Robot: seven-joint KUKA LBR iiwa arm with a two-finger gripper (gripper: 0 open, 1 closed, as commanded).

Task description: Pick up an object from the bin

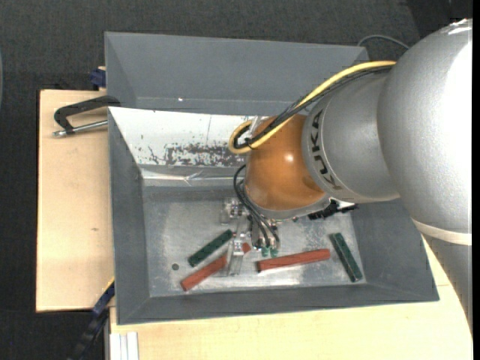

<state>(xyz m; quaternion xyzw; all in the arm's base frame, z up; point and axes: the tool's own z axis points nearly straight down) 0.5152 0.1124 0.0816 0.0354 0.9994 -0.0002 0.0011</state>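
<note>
Two sticks lie nearest the pincer on the bin floor, green stick at its nine o'clock, red stick at four; I cannot tell if it is released or clenched, and it should straddle one squarely across its width.

Bin floor bare at left; sticks crowd middle (arm overhead)
</note>
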